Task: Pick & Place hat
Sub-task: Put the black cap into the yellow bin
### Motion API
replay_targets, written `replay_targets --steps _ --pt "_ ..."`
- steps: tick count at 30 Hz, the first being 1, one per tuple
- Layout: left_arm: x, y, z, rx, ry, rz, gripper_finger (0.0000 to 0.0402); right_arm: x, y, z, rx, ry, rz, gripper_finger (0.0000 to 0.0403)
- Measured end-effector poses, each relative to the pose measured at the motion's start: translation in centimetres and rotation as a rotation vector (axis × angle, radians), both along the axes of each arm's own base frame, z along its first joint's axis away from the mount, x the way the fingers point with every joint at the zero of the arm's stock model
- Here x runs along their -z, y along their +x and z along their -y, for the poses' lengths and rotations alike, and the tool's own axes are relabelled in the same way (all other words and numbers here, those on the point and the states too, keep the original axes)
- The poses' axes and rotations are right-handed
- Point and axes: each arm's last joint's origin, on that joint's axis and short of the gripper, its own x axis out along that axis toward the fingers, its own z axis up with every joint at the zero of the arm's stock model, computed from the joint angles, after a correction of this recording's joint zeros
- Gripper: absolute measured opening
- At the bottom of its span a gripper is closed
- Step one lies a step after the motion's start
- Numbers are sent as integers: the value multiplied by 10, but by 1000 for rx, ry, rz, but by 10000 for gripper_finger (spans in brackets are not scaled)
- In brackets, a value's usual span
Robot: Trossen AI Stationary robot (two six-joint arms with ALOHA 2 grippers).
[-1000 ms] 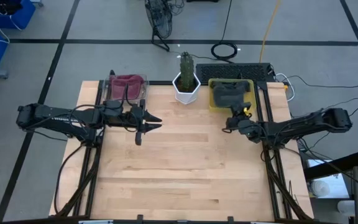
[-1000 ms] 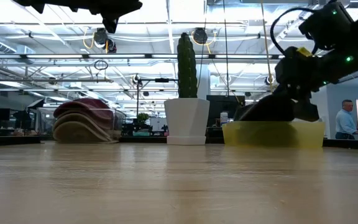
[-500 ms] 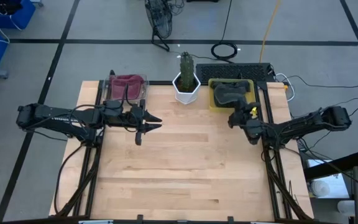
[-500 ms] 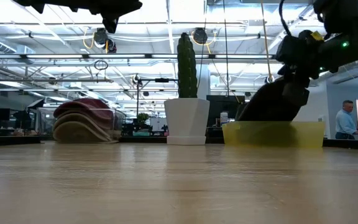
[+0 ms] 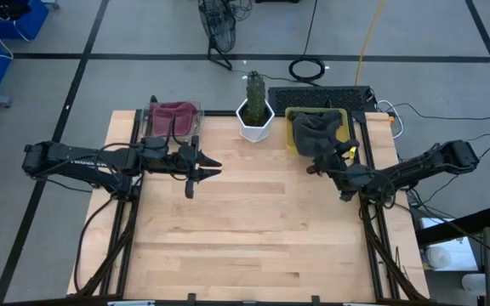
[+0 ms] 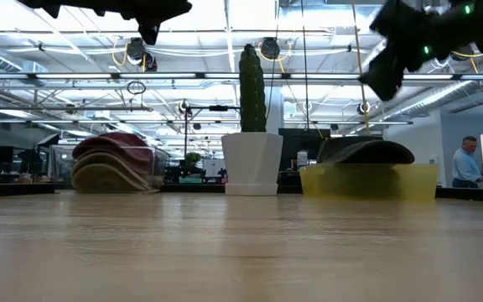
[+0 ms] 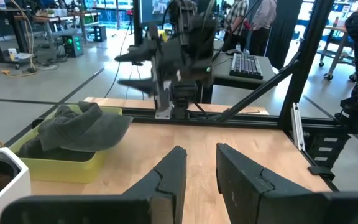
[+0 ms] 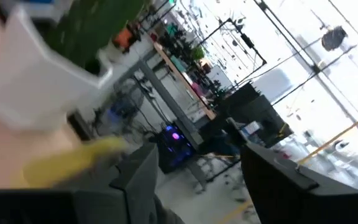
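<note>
Yellow bin [image 5: 340, 116] holding grey hat [image 5: 312, 129], clear bin [image 5: 150, 121] with maroon hats [image 5: 174, 112]

We see the dark left arm reaching in from nine o'clock, its two-finger left gripper [image 5: 196, 173] held above the table's left half, the fingers [image 7: 169, 176] a narrow gap apart and holding nothing. The dark right arm comes in from three o'clock; its right gripper [image 5: 320, 167] hangs raised toward one o'clock, jaws spread and empty.

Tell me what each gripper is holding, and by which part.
Nothing. The right gripper is open, clear of the dark hat in the yellow bin; the left gripper holds nothing.
</note>
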Motion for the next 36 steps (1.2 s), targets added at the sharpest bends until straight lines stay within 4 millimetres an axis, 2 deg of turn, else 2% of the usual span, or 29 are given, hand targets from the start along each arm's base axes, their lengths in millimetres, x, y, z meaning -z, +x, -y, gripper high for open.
replay_targets --steps 8,11,13,17,20,23,25,30,36 --pt "0 0 0 0 0 0 90 -74 15 -4 98 70 230 200" --pt "0 0 0 0 0 0 90 -91 18 -5 112 78 248 201" --pt "0 0 0 0 0 1 90 -95 18 -3 107 77 255 202" --pt "0 0 0 0 0 1 90 -85 22 3 10 68 281 202" --pt "0 0 0 0 4 1 90 -63 30 4 -208 110 215 202" --pt "0 0 0 1 9 1 90 -41 38 11 -517 304 135 203" --pt "0 0 0 1 9 1 90 -31 42 17 -610 437 126 203" --pt "0 0 0 1 9 1 90 -22 39 38 -557 662 155 196" --pt "0 0 0 1 13 1 90 -34 27 55 -378 922 112 194"
